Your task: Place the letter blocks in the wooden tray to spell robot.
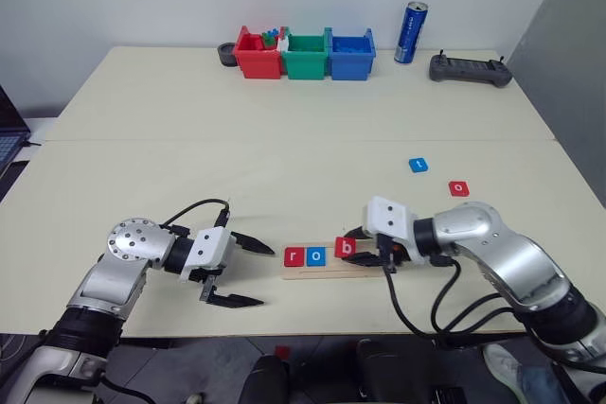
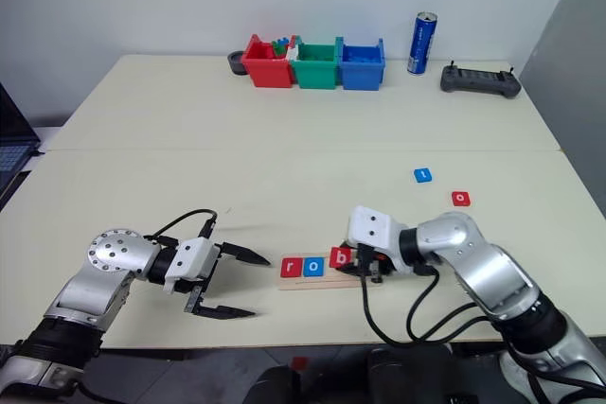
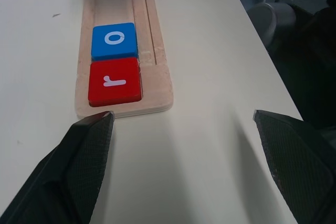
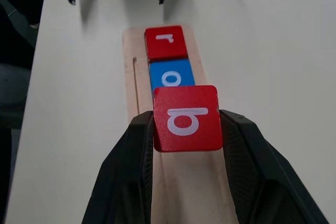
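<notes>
The right tool (image 4: 186,129) is clamped on the red b tile (image 4: 187,117), its ribbed black fingers (image 4: 139,156) pressing the tile's two side edges; the flat, glossy square hangs over the wooden tray (image 1: 322,272), just beside the blue o tile (image 1: 316,255). That tile and the red r tile (image 1: 294,255) lie touching in the shallow groove at the tray's rounded left end. The left tool (image 1: 237,272) rests near that end, its pointed black fingers (image 3: 84,150) spread wide with nothing between them. Farther out on the smooth cream bench (image 1: 189,139) lie a blue t tile (image 1: 418,165) and a red o tile (image 1: 459,188), apart. At the far edge stand red, green and blue plastic bins (image 1: 306,54).
</notes>
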